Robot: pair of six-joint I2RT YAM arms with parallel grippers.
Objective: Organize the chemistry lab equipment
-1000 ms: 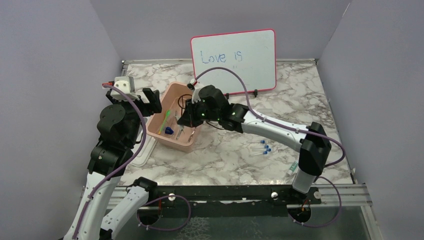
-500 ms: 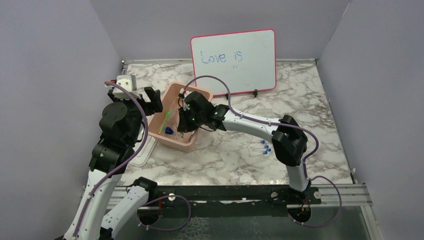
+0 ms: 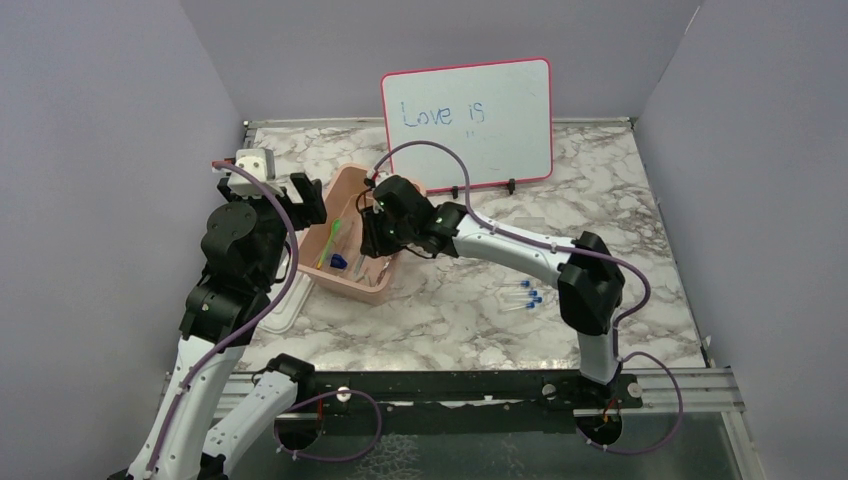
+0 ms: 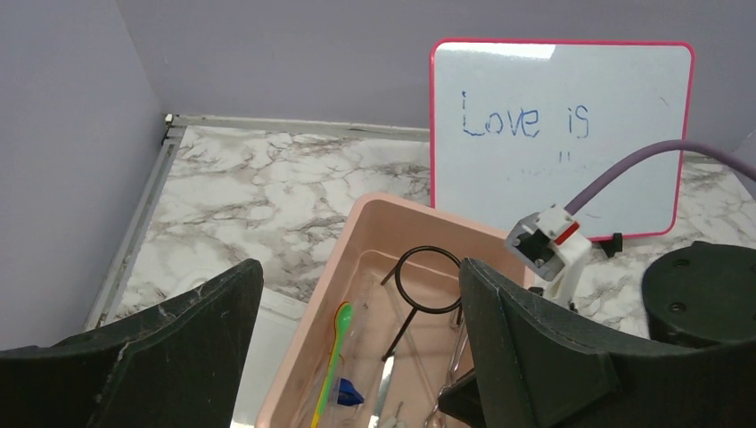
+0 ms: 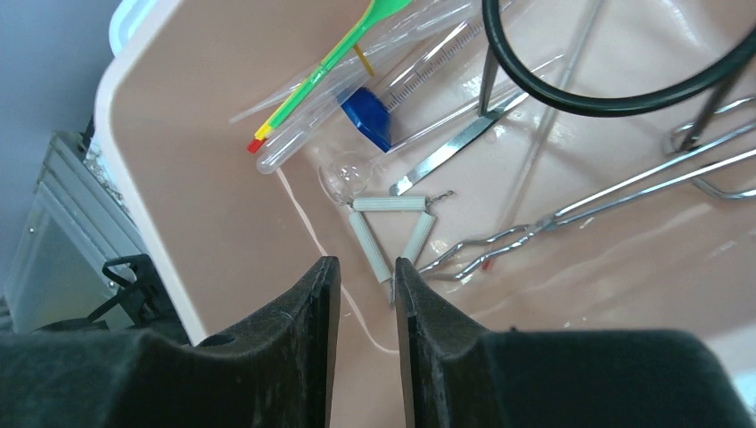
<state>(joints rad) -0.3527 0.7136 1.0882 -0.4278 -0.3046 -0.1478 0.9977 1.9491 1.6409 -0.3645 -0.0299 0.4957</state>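
A pink tub (image 3: 350,288) holds the chemistry lab equipment: black ring tripod stand (image 5: 615,105), metal tongs (image 5: 579,207), green-handled tool (image 5: 330,61), a blue-capped clear tube (image 5: 367,116) and a white triangle (image 5: 390,204). My right gripper (image 5: 367,265) hangs well above the tub's floor, open a little, nothing between its fingers; the triangle lies beyond its tips. My left gripper (image 4: 358,267) hovers wide open above the tub's left side, holding nothing. More blue-capped tubes (image 3: 525,295) lie on the marble to the right.
The pink-framed whiteboard (image 3: 470,120) stands at the back, just behind the tub. A white lid (image 3: 283,315) lies left of the tub under my left arm. Grey walls close in both sides.
My right gripper's jaws have parted, and its arm has folded, the elbow swinging left and forward while the hand stays over the tub. The left arm has barely shifted.
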